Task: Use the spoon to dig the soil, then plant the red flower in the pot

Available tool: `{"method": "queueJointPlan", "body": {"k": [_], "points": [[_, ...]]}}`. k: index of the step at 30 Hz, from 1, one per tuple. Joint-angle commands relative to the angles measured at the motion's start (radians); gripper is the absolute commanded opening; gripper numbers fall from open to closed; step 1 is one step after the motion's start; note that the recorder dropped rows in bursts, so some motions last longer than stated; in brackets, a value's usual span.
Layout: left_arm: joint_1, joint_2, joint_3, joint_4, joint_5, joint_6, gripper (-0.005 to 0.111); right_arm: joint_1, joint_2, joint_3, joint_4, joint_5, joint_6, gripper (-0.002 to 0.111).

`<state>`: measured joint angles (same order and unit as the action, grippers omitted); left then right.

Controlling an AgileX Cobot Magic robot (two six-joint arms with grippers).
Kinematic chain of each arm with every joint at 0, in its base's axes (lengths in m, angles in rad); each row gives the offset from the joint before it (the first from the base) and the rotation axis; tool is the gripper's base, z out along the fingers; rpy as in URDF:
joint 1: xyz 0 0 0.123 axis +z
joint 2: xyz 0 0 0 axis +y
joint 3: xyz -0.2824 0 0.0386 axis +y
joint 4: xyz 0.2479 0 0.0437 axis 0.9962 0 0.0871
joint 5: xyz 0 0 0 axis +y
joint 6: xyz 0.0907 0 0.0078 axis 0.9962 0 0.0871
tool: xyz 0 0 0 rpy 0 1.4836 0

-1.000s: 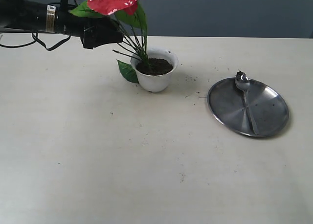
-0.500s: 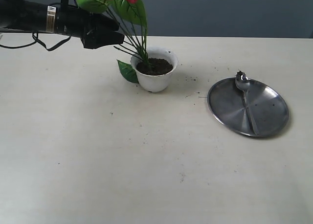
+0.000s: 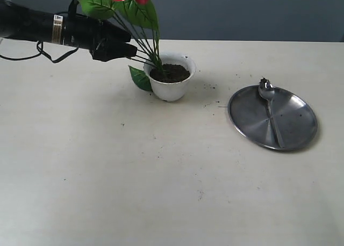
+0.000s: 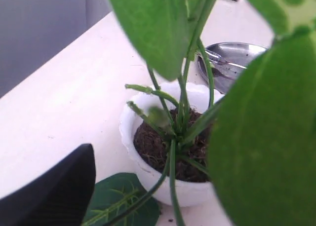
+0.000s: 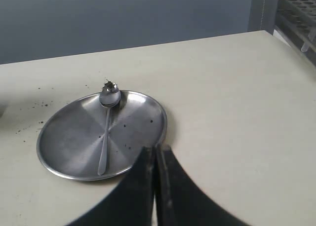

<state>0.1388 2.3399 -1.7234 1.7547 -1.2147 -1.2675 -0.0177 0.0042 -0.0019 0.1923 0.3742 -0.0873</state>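
Since a moment back, the red flower [image 3: 135,14] has swung up straighter in the pot [image 3: 171,88], and my left gripper [image 3: 129,46] has dropped a little lower next to its stems. Its jaws are apart and hold nothing. In the left wrist view one black finger [image 4: 52,194] sits off to the side and does not touch the stems. The other finger is hidden behind a big green leaf.

Just past my left fingertips the thin green stems go down into the soil [image 3: 172,73], which fills the white pot close to its wavy rim. One green leaf hangs down outside the pot, on the side nearest my left gripper, and lies on the table [image 3: 134,176]. The red bloom is above my left gripper, at the top edge of the exterior view. Farther on from the pot, a few dark crumbs [image 3: 207,86] lie on the table.

My right gripper [image 5: 156,184] has its jaws pressed together with nothing between them. Just ahead of it is the round steel plate [image 5: 64,147]. The spoon [image 5: 105,130] lies on the plate, its handle end nearer my right gripper and its bowl at the far rim, with a small dark lump of soil on it. The plate is well apart from the pot.
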Motion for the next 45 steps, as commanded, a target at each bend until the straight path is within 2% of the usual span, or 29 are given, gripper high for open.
{"method": "queueJointPlan", "body": {"k": [1, 26, 35, 45], "points": [[-0.003, 0.012, 0.030, -0.010, -0.006, 0.022, 0.070, -0.004, -0.004, 0.002, 0.000, -0.010, -0.003, 0.000], [-0.003, 0.093, 0.030, -0.010, 0.064, 0.022, 0.070, -0.004, -0.004, 0.002, 0.000, -0.010, -0.003, 0.000], [-0.003, 0.097, 0.030, -0.010, 0.139, 0.022, 0.070, -0.004, -0.004, 0.002, 0.000, -0.010, -0.003, 0.000], [0.042, 0.097, 0.042, -0.010, 0.165, 0.012, 0.069, -0.004, -0.004, 0.002, 0.000, -0.010, -0.003, 0.000]]}}
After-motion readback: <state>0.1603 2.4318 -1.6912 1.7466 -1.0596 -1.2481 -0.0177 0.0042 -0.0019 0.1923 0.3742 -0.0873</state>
